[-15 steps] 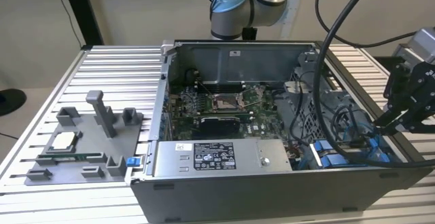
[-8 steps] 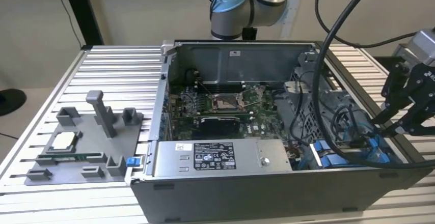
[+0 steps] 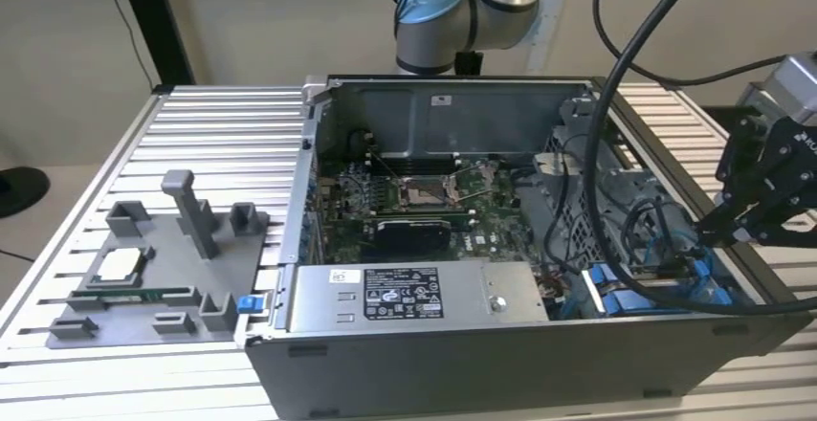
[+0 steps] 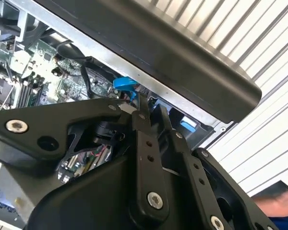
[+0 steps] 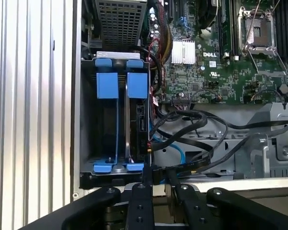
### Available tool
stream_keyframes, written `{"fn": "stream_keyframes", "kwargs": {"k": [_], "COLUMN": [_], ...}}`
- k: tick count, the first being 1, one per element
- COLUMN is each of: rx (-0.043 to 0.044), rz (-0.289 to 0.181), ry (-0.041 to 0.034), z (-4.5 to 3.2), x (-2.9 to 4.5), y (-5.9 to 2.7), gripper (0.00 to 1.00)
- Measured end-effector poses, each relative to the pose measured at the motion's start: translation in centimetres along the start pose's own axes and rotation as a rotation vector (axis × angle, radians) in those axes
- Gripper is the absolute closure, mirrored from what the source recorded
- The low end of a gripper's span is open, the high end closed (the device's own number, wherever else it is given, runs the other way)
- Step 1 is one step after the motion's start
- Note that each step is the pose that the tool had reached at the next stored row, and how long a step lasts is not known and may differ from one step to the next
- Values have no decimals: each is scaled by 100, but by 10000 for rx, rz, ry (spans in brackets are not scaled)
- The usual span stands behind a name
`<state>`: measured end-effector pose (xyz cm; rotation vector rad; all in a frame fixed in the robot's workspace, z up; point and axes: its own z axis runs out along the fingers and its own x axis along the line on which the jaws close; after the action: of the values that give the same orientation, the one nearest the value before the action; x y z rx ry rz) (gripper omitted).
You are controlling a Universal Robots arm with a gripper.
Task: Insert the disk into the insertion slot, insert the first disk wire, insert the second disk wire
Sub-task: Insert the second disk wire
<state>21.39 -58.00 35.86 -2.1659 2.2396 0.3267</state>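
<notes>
The black two-fingered hand point(image 5: 158, 172), at the right edge of the exterior view, hangs just beside the grey metal insertion slot with bright blue plastic rails point(image 5: 107, 86). Its fingers appear pressed together on a thin black wire point(image 5: 187, 167). The flat silver-beige disk point(image 5: 140, 120) sits edge-on inside that slot, probably so its connector edge faces the wire.

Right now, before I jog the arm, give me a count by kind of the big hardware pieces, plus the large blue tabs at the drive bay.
Open computer case: 1
Grey parts fixture: 1
Silver power-supply box: 1
Large blue tabs on the insertion slot: 2
Total: 5
</notes>
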Motion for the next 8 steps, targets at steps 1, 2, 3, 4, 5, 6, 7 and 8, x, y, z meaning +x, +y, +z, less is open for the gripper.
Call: {"fn": "stream_keyframes", "kwargs": {"k": [1,2,3,4,5,6,7,8], "rx": [-1,-2,-3,-3,-4,-5,-7,-9], "rz": [0,2,6,8,9,9,6,1], "ry": [-46,-91,-133,-178,-226,-279,-338,-410], "z": [0,0,-1,-1,-2,-3,-4,-4], "x": [3,6,10,14,20,26,32,38], "y": [0,1,2,3,5,7,9,12], "gripper": [100,100,100,100,100,100,100,100]}}
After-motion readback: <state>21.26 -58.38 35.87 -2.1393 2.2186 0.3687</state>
